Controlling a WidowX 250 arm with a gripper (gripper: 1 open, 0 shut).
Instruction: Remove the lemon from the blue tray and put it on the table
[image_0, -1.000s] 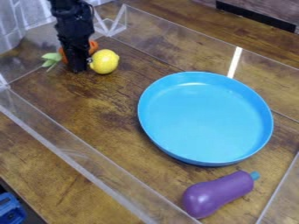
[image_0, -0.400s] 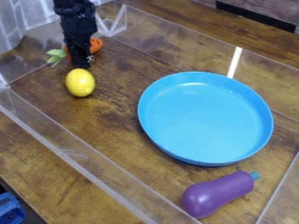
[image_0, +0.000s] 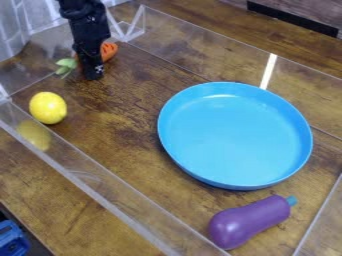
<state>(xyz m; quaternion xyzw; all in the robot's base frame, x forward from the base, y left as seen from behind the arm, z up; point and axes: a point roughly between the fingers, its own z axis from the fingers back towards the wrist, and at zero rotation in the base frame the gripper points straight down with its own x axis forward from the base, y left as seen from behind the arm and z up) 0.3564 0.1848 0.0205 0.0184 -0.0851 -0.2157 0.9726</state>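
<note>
Lemon: the lemon (image_0: 48, 107) sits on the tabletop (image_0: 140, 130), by the clear wall (image_0: 100, 172), well apart from the tray (image_0: 235, 135).
Job: it looks done to me, since the lemon is out of the tray.
Claw: the tips of the claw (image_0: 95, 70) look together, with no lemon in them.
Next move: go straight up, slow and soft, then back away. Do not push the lemon; it is round and could roll.
Carrot: the carrot (image_0: 108, 49) is right by the claw, so lift without a side swing.
Hard to see: the claw is dark and small and hides part of the carrot. I can't tell if they touch. The arm's top is cut off.
</note>
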